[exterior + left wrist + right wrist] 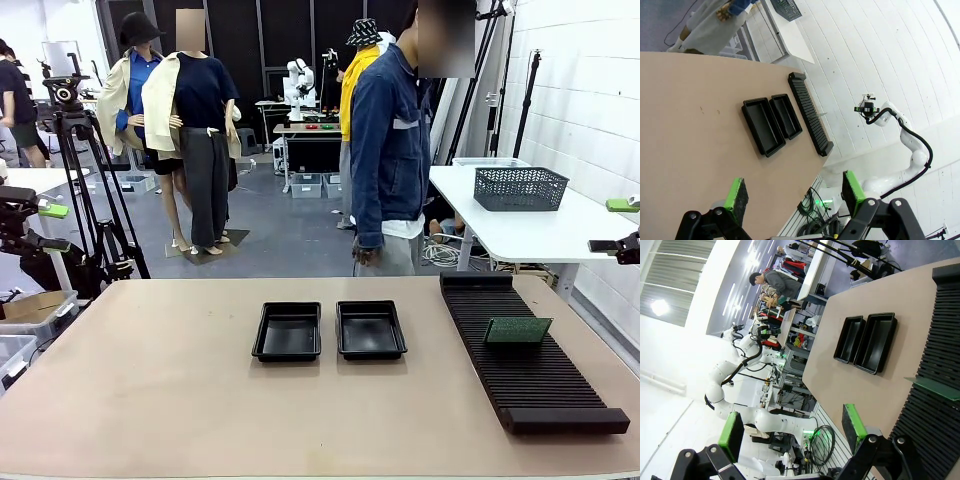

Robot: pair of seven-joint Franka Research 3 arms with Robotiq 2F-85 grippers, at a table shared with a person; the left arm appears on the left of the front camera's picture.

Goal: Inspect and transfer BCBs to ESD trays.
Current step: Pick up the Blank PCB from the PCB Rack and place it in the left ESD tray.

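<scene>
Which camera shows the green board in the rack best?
The front view: the green board stands in the slotted rack, facing the camera. The right wrist view shows it slanted; the left wrist view, a distant sliver.

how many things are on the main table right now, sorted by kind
black ESD trays: 2
green BCB, standing in the rack: 1
black slotted rack: 1
total: 4

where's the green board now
Front view: the green circuit board sits in the black slotted rack on the robot's right, right of the black trays.
</scene>
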